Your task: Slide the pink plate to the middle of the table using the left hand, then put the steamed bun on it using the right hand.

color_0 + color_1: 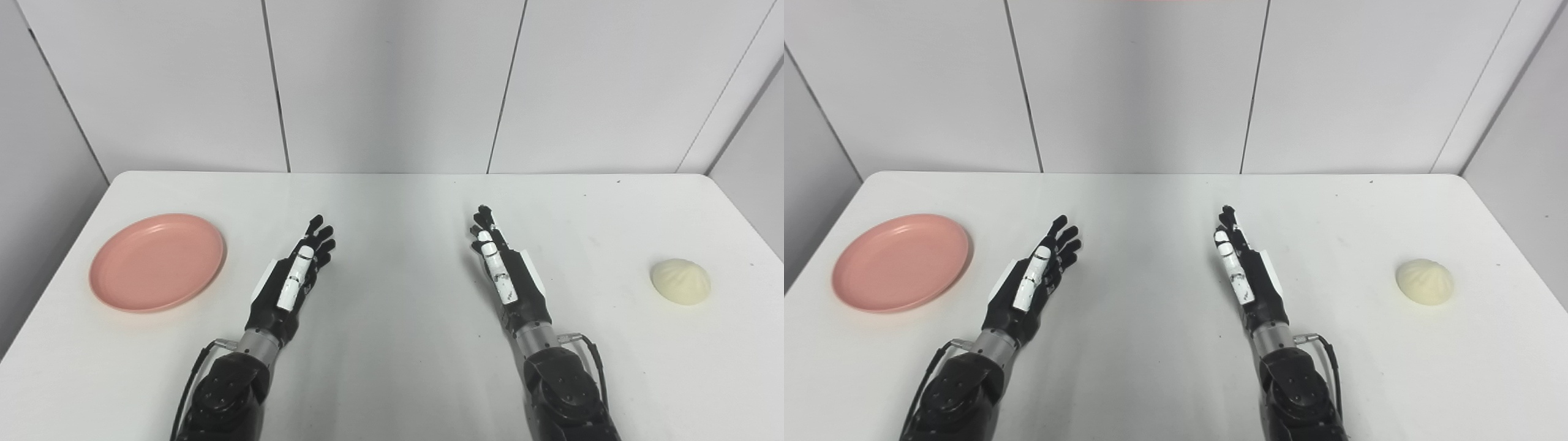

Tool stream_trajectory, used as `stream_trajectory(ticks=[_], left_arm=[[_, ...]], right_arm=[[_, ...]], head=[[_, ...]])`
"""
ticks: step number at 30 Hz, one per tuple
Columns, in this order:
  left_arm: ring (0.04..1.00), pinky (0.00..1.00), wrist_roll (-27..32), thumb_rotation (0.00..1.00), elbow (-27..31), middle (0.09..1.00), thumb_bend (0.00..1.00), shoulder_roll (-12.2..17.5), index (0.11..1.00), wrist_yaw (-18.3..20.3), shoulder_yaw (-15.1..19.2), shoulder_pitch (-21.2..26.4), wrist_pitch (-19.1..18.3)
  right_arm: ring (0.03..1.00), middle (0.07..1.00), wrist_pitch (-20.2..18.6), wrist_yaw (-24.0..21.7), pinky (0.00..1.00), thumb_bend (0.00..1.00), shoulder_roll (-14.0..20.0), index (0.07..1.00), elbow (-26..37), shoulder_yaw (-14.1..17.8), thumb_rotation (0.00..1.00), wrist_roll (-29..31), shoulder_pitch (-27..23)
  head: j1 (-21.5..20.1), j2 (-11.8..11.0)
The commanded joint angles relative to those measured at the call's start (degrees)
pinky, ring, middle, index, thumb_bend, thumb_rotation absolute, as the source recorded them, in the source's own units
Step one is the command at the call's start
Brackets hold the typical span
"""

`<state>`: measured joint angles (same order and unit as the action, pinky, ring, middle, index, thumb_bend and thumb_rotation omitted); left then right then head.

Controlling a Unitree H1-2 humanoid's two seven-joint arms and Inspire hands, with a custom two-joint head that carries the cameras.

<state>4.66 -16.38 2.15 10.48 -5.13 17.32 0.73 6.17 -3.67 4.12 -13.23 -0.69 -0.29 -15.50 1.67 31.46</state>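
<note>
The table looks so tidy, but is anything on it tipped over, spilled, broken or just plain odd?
Nothing stands out. The pink plate sits flat and empty at the table's left side, and the steamed bun lies whole at the right. The left hand and right hand are open between them, holding nothing. Only a few tiny dark specks mark the tabletop.

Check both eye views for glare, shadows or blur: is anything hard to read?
Left eye view: even light, faint sheen on the white table, pink plate and steamed bun sharp. Right eye view: the same, soft shadows beside left hand and right hand.
</note>
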Motion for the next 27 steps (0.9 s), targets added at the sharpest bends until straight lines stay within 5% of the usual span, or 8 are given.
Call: stream_trajectory(ticks=[1,27], left_arm=[[0.959,0.98,-0.8,1.00,-3.4,0.975,0.50,0.3,0.980,0.4,-0.7,-2.1,-4.2],[0.961,0.98,-0.9,1.00,-3.1,0.976,0.49,0.3,0.982,0.4,-0.7,-2.1,-4.6]], right_arm=[[0.963,0.979,-0.1,0.1,0.96,0.21,-0.6,0.993,-1.7,-0.2,1.00,0.2,3.1],[0.964,0.982,0.0,0.0,0.96,0.21,-0.5,0.995,-1.8,-0.1,1.00,0.2,3.0]], head=[[0.0,0.0],[0.2,0.0]])
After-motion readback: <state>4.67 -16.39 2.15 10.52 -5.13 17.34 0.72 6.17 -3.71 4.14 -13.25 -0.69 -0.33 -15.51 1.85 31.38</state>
